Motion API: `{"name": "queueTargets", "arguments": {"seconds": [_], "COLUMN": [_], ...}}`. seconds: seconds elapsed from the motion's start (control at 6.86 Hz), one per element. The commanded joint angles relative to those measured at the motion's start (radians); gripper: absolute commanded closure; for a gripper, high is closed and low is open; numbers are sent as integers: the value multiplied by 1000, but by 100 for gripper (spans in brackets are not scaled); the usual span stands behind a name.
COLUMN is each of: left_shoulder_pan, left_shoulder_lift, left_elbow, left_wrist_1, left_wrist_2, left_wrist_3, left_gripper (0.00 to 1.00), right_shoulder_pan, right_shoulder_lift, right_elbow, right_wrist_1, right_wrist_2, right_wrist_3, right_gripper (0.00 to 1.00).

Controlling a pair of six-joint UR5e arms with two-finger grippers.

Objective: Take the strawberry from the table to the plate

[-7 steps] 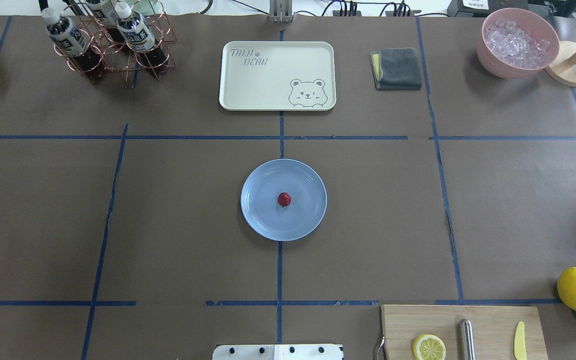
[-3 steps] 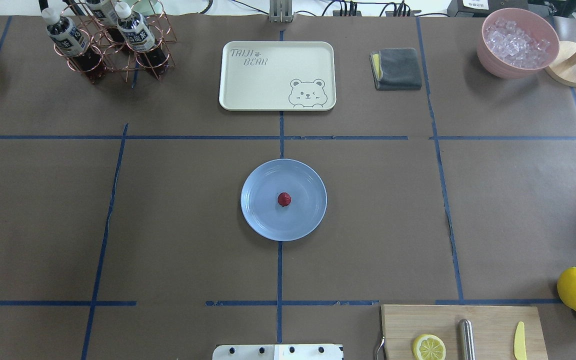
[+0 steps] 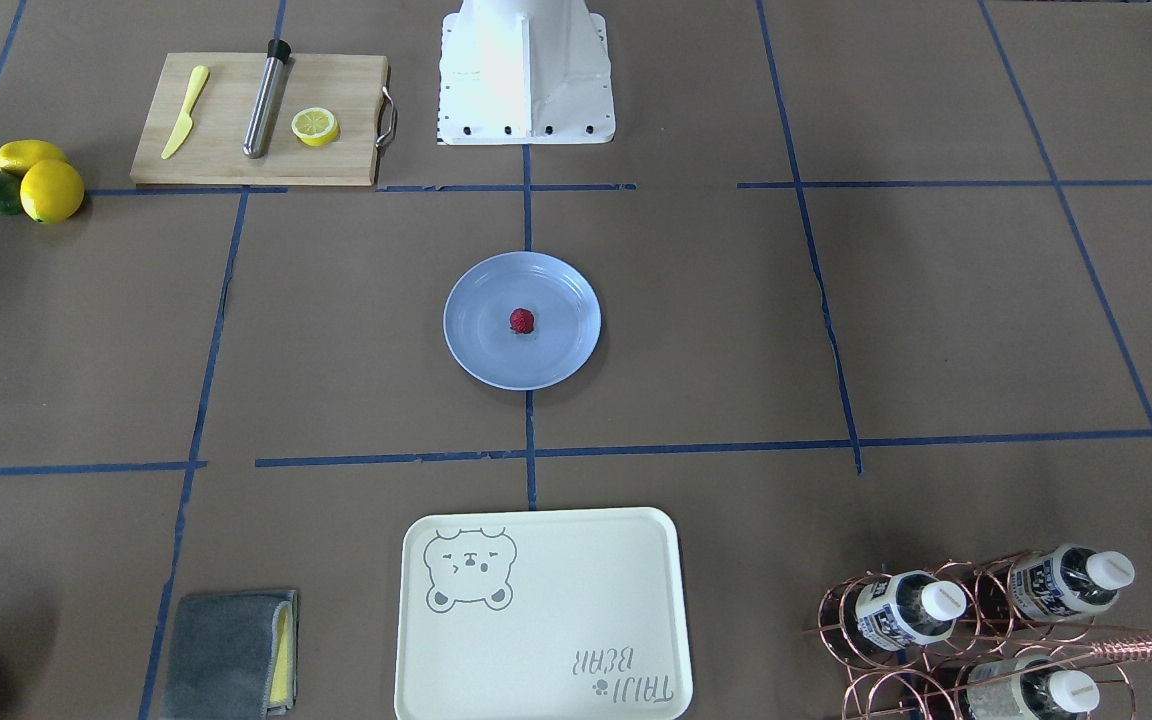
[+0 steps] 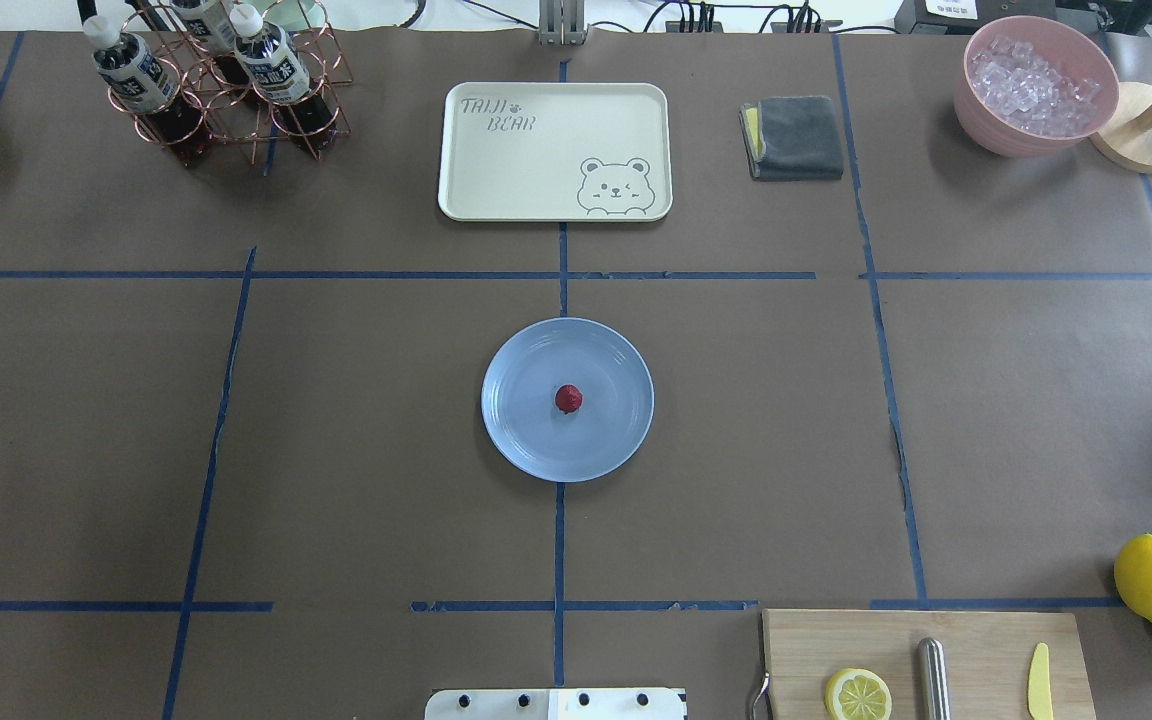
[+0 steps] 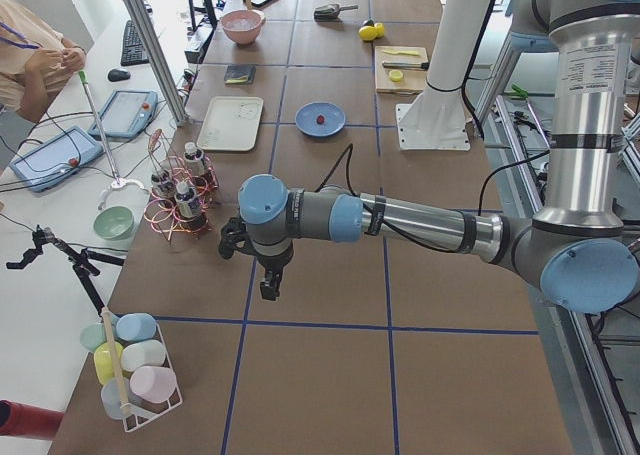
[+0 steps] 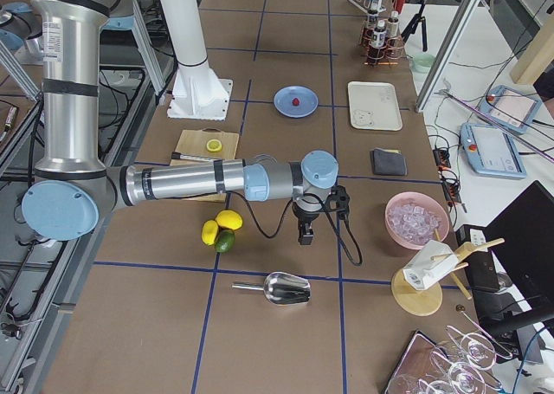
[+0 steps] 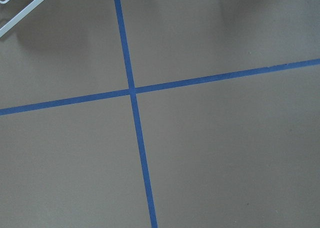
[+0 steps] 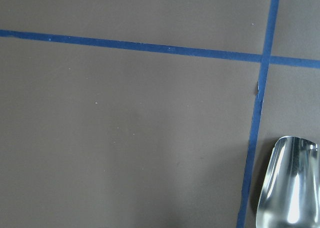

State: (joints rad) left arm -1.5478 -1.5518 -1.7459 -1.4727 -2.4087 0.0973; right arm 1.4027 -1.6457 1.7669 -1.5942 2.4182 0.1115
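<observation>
Strawberry (image 4: 567,399) sits on the plate (image 4: 536,450), roughly at its centre, resting on the plate floor, nothing gripping it. The plate is mid-table (image 4: 336,450), on the centre tape line.

Judgement: the placing step looks done and the task is essentially complete, with no pick or carry left. Next move, if any, calls only for keeping both arms parked well apart from the plate without touching it.

Left gripper (image 5: 270,283) hangs pointing down over bare table, far from the plate. Right gripper (image 6: 305,233) does likewise, near a metal scoop (image 6: 277,287). Both show only in the side views, so I cannot tell whether their fingers are spread or pressed together.

Orientation: the berry reads as a near-round blob with no clear long axis. Which way its tip points is too small to tell.
</observation>
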Motion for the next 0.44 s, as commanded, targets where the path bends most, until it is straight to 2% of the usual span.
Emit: {"name": "queueTargets", "arguments": {"seconds": [0.0,0.29], "left_shoulder_pan": [0,-3], "left_shoulder_lift": [2,10], "left_elbow": [49,42], "left_wrist_1": [-6,-17], "left_wrist_2": [-1,0], "left_wrist_3": [1,2], "left_gripper": [0,0], "right_shoulder_pan": [22,24], "right_shoulder_lift": [-5,-6], "right_elbow": [0,-3], "right_wrist_1": [7,7], "right_wrist_2": [2,2], "right_wrist_3": [53,53], "right_gripper": [0,0]}}
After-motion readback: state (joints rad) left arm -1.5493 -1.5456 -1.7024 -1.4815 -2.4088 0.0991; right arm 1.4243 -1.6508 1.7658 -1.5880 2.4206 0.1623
